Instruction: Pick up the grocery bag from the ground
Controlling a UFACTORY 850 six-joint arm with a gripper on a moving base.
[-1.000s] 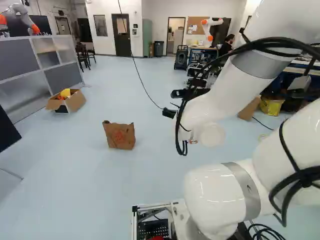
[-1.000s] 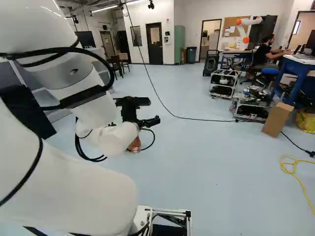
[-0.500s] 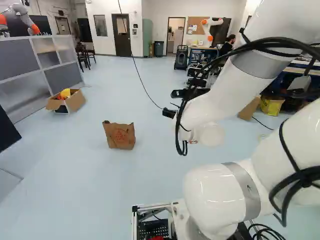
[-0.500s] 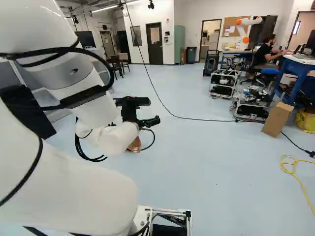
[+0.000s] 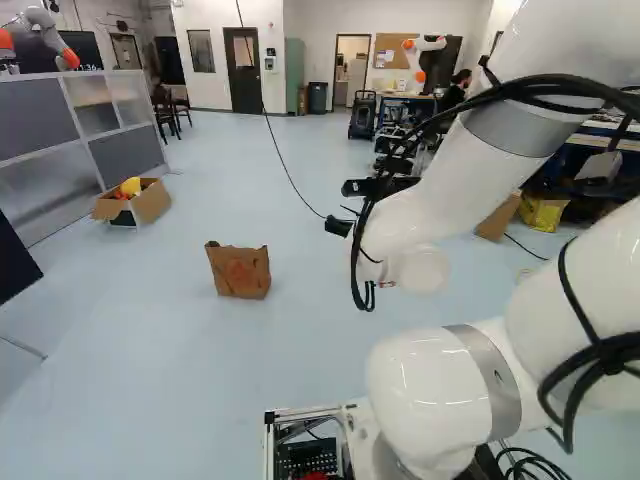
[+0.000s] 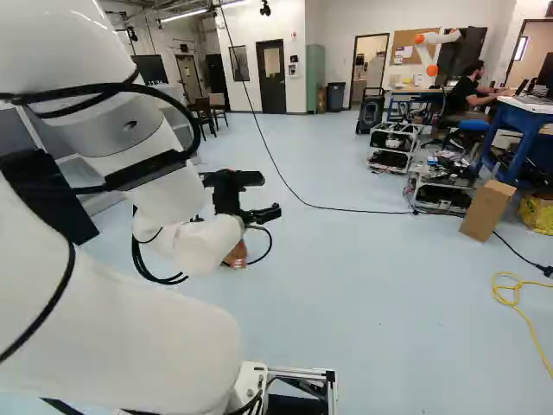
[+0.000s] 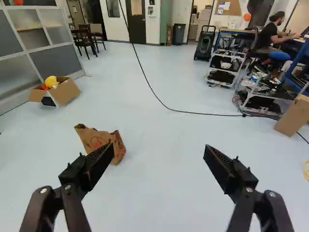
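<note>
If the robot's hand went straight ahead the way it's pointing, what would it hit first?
Probably the floor, somewhere near the black cable, though depth is hard to judge. The brown paper bag looks off to one side of the hand's line.

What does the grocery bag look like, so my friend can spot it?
In the left base view, find the gray-paneled partition, then the open cardboard box beside it. Nearer on the pale floor stands the brown paper grocery bag. Unlike the box, it has a crumpled top, a reddish print and nothing yellow showing.
</note>
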